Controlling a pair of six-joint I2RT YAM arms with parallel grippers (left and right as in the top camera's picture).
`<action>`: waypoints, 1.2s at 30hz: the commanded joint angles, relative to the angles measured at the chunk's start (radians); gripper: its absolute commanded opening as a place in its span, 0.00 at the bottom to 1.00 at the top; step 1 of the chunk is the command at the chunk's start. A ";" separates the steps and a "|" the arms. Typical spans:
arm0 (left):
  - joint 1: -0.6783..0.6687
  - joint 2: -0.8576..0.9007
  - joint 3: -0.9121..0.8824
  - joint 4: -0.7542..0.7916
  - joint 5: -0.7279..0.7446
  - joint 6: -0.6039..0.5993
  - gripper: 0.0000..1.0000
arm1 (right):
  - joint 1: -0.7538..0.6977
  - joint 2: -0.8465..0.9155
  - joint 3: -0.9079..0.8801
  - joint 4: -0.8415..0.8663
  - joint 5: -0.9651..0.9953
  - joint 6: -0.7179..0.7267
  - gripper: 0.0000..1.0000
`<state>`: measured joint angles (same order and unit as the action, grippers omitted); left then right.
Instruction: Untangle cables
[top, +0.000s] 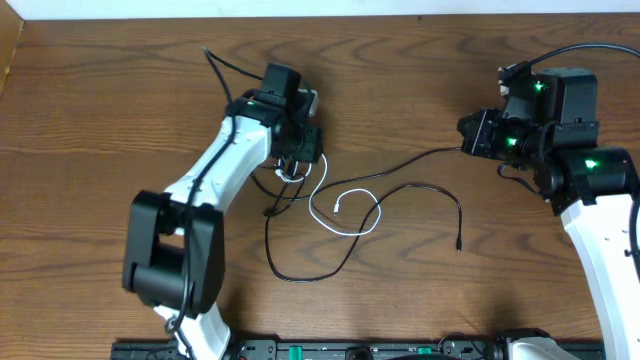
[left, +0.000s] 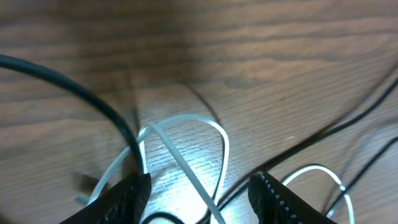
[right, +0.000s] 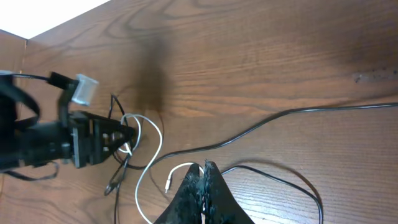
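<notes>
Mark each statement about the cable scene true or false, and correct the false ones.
1. The left gripper's jaws stand apart over the white cable. True.
2. The right gripper's jaws are wide open. False: they are shut together.
3. The white cable forms a loop on the wooden table. True.
4. Only white cable lies on the table. False: a black cable lies there too, with one free end toward the right arm's side.
</notes>
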<state>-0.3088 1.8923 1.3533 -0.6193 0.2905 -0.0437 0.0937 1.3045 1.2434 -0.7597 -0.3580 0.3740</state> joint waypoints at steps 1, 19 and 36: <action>-0.018 0.045 0.004 0.014 0.012 0.021 0.56 | 0.000 0.005 0.005 0.000 0.009 -0.016 0.01; -0.063 -0.172 0.171 0.018 0.088 -0.101 0.07 | 0.000 0.005 0.005 -0.008 0.008 -0.024 0.01; -0.193 -0.674 0.205 0.269 0.083 -0.142 0.07 | 0.000 -0.017 0.005 0.113 -0.297 -0.102 0.04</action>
<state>-0.5011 1.2179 1.5555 -0.3580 0.3687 -0.1608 0.0937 1.3045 1.2434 -0.6731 -0.5198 0.3260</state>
